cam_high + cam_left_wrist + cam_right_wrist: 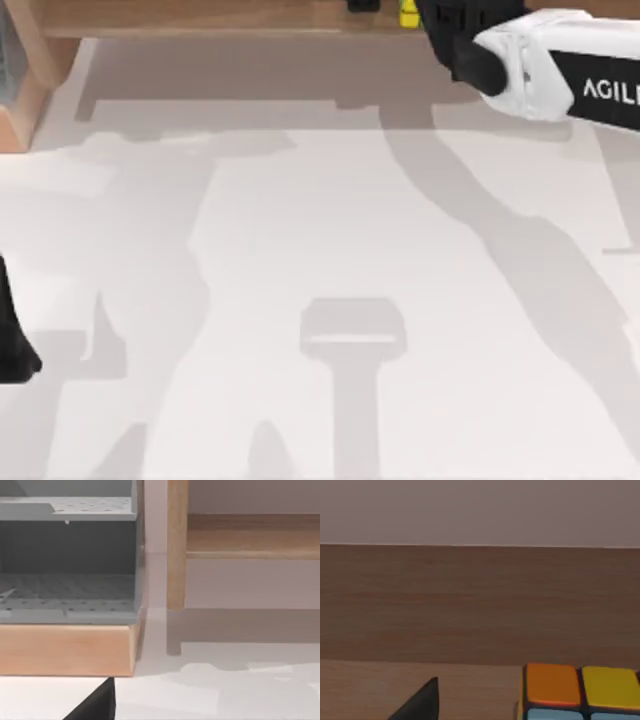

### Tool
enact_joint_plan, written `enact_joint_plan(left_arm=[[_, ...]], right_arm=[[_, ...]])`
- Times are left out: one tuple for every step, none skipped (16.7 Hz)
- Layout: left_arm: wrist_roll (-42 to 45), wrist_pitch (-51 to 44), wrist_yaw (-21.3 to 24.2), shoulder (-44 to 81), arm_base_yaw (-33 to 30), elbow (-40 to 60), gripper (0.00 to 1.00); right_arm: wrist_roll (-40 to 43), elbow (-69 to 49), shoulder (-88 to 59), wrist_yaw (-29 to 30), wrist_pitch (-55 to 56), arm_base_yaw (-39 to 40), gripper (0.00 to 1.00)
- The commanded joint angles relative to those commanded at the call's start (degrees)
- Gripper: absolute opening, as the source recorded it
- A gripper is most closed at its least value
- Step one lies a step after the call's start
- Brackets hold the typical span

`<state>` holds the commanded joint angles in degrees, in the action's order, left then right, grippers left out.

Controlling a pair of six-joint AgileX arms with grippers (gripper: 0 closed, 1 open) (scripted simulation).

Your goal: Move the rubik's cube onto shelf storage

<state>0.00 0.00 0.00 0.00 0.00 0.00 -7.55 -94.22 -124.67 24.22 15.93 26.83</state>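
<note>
Top view: your right arm [560,70] reaches to about 1 o'clock, its dark wrist end lying over the front edge of the shelf storage [200,15] that runs along the 12 o'clock edge of the table [320,250]. Just beside that wrist end, on the shelf board, you see a small yellow patch of the rubik's cube [409,12]; the rest of it is cut off by the frame edge.

Right wrist view: the cube [580,692] sits on the brown wooden board with the shelf's back panel [480,600] rising behind it. Orange, yellow and pale blue tiles show between dark grid lines. One dark fingertip [420,702] of the right gripper lies apart from the cube, not touching it. You cannot tell how wide the right gripper stands.

Your left arm [12,340] is parked at the 9 o'clock edge of the table. Left wrist view: a grey perforated rack [67,560] on a light wooden base [65,647], with a wooden upright [176,545] of the shelf beside it. A dark fingertip [97,707] shows low in that view; you cannot tell the left gripper's opening either.
</note>
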Motion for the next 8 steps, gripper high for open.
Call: enact_joint_plan(left_arm=[[0.0, 0.0, 0.0, 0.0, 0.0, 0.0, 1.0], [0.0, 0.0, 0.0, 0.0, 0.0, 0.0, 1.0], [0.0, 0.0, 0.0, 0.0, 0.0, 0.0, 1.0], [0.0, 0.0, 0.0, 0.0, 0.0, 0.0, 1.0], [0.0, 0.0, 0.0, 0.0, 0.0, 0.0, 1.0], [0.0, 0.0, 0.0, 0.0, 0.0, 0.0, 1.0], [0.0, 0.0, 0.0, 0.0, 0.0, 0.0, 1.0], [0.0, 0.0, 0.0, 0.0, 0.0, 0.0, 1.0]], right_arm=[[0.37, 0.77, 0.65, -2.0, 1.38, 0.09, 1.0], [0.81, 1.71, 1.36, -4.35, 3.01, 0.19, 1.0], [1.36, 2.9, 2.13, -7.16, 4.94, 0.29, 1.0], [2.02, 4.33, 2.91, -10.31, 7.1, 0.38, 1.0], [2.77, 5.93, 3.67, -13.67, 9.4, 0.44, 1.0], [3.67, 7.74, 4.4, -17.3, 11.87, 0.44, 1.0], [4.74, 9.76, 5.08, -21.14, 14.48, 0.32, 1.0], [5.92, 11.92, 5.72, -25.08, 17.14, 0.12, 1.0]])
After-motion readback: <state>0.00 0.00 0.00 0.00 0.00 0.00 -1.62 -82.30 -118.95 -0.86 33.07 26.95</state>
